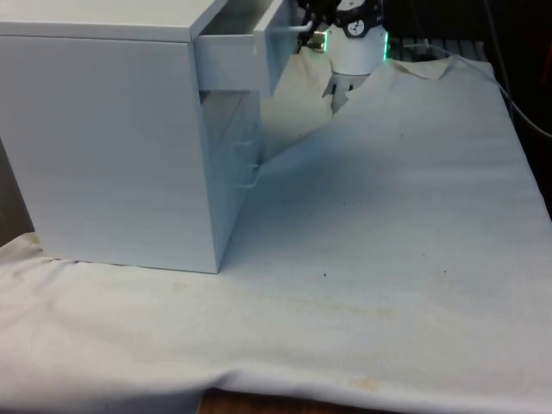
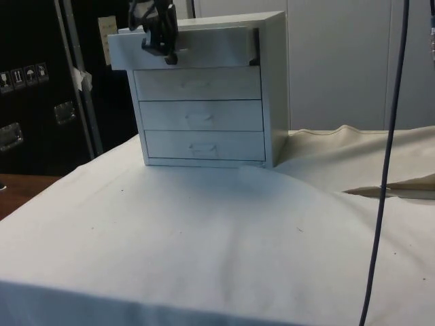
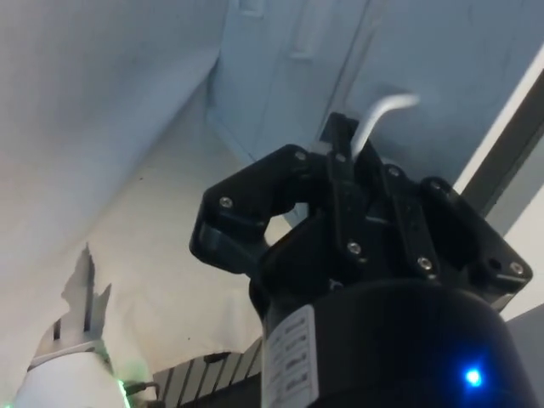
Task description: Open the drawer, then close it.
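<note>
The black two-finger gripper [image 2: 158, 42] has its jaws closed on the curved metal handle [image 3: 384, 115] of the top drawer [image 2: 183, 49], which stands pulled out from the white four-drawer chest [image 1: 112, 147] on the cloth-covered table [image 1: 388, 259].

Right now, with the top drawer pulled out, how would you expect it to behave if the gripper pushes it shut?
The top drawer looks like a stiff box, so it should probably slide in straight, not flex. The gripper is at its front, on the handle, so a push there seems well placed. The chest of drawers sits on loose cloth and might shift slightly.
</note>
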Tool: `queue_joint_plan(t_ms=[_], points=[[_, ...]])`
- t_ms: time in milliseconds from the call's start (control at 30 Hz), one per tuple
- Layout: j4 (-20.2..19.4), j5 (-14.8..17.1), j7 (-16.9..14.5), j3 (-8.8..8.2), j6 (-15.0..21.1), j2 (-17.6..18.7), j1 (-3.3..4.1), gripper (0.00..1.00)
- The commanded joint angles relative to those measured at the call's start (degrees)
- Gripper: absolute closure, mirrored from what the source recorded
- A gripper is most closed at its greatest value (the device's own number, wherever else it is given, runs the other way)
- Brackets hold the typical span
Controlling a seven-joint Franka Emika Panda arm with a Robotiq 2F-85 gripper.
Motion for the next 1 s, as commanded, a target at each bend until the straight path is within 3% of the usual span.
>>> queue_joint_plan(t_ms=[0, 100, 333, 433, 600, 733, 767, 967], points=[[0.5, 0.1, 0.5, 0.40, -0.8, 0.4, 0.29, 1.00], [0.3, 0.0, 0.8, 0.80, -0.4, 0.4, 0.11, 1.00], [2.1, -0.2, 3.0, 2.75, -2.6, 1.5, 0.69, 1.00], [1.9, -0.2, 3.3, 3.32, -2.3, 1.5, 0.40, 1.00], [3.4, -0.7, 4.7, 4.53, -4.2, 2.5, 0.92, 1.00], [3.7, -0.6, 5.2, 5.39, -4.4, 2.8, 0.63, 1.00], [4.5, -1.0, 5.7, 5.67, -5.3, 3.3, 0.97, 1.00], [5.9, -1.7, 6.6, 6.65, -7.0, 4.5, 1.20, 1.00]])
